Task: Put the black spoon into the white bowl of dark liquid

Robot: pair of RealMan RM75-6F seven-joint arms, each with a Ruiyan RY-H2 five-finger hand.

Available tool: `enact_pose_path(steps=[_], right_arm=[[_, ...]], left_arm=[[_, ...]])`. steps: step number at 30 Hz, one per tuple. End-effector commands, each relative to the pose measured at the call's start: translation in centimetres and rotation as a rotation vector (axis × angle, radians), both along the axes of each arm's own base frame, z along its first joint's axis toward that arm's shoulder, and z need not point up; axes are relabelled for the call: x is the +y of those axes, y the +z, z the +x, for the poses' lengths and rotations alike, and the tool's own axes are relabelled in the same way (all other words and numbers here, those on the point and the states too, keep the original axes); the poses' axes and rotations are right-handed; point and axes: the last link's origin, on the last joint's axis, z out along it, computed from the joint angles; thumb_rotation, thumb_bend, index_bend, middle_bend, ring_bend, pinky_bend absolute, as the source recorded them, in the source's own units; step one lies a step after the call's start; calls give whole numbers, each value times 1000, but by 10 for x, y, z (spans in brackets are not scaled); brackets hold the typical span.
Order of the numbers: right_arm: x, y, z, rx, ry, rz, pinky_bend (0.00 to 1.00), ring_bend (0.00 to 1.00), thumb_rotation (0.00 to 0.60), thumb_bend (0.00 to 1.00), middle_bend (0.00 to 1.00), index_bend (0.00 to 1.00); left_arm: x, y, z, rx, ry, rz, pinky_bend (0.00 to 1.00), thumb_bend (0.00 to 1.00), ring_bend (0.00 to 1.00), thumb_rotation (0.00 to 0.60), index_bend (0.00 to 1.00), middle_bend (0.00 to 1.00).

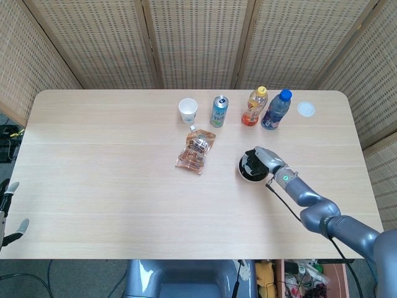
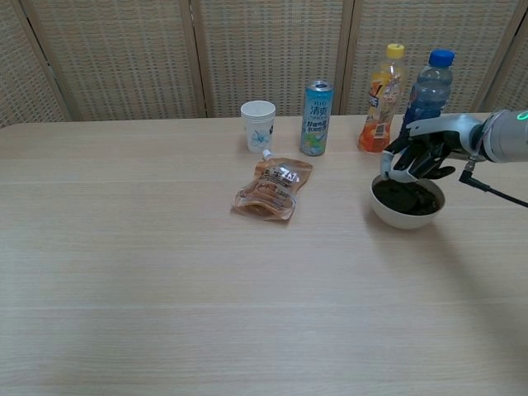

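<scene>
The white bowl [image 2: 403, 218] of dark liquid stands right of the table's middle, and its left rim [image 1: 240, 169] shows in the head view. My right hand [image 2: 422, 150] hovers over the bowl's far right rim with its dark fingers curled down toward the liquid; from above the right hand [image 1: 265, 159] overlaps the bowl's right side. I cannot make out the black spoon against the dark fingers and liquid. My left hand [image 1: 7, 212] hangs off the table's left edge, fingers apart and holding nothing.
A brown snack pouch [image 2: 273, 189] lies left of the bowl. Along the far side stand a paper cup [image 2: 258, 124], a can [image 2: 317, 106], an orange drink bottle [image 2: 382, 99] and a blue-capped bottle [image 2: 428, 87]. A white lid [image 1: 306, 109] lies at the back right.
</scene>
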Motion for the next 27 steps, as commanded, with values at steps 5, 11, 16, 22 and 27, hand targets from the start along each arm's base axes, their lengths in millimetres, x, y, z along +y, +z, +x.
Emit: enact_pose_path(steps=[5, 11, 16, 22, 27], right_arm=[[-13, -5, 8, 17, 11, -12, 982, 897, 600, 796, 847, 771], [-17, -10, 18, -2, 19, -10, 982, 898, 600, 796, 847, 771], [-11, -13, 23, -14, 25, 16, 982, 897, 600, 797, 847, 770], [2, -13, 21, -17, 33, 54, 982, 897, 600, 801, 847, 770], [9, -8, 13, 5, 32, 67, 982, 897, 600, 801, 847, 770]], left_arm=[[-1, 0, 1, 3, 2, 1, 0, 333, 0, 600, 0, 0], [-3, 1, -1, 4, 12, 3, 0, 333, 0, 600, 0, 0], [-4, 0, -2, 0, 14, 2, 0, 333, 0, 600, 0, 0], [-2, 0, -2, -1, 7, -2, 0, 334, 0, 600, 0, 0], [0, -1, -1, -1, 0, -5, 0, 333, 0, 600, 0, 0]])
